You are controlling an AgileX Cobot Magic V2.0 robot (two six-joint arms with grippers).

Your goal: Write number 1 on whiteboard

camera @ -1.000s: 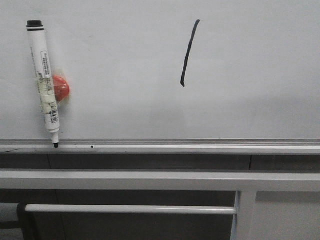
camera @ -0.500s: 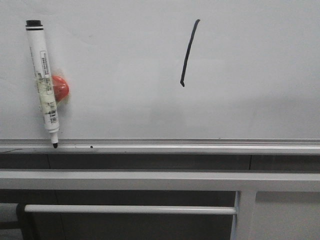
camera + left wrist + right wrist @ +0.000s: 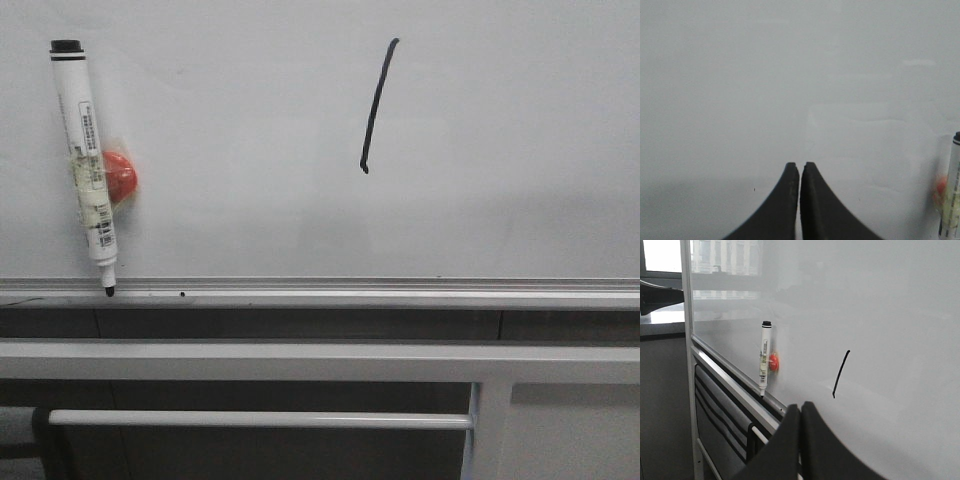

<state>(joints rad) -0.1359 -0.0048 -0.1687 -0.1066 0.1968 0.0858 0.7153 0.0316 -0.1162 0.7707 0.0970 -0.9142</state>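
Observation:
The number 1 (image 3: 376, 105) is a thin black slanted stroke with a small hook at its lower end, on the upper middle of the whiteboard (image 3: 500, 150). It also shows in the right wrist view (image 3: 840, 373). A white marker pen (image 3: 85, 165) with a black cap stands tip down on the board's ledge at the left, against a red magnet (image 3: 119, 176). No gripper shows in the front view. My left gripper (image 3: 800, 165) is shut and empty, facing bare board. My right gripper (image 3: 800, 406) is shut and empty, away from the stroke.
The silver ledge (image 3: 350, 292) runs along the whiteboard's lower edge. Grey metal rails (image 3: 300, 360) and a thin crossbar (image 3: 260, 419) lie below it. The board's vertical frame post (image 3: 688, 330) shows in the right wrist view, with a window behind.

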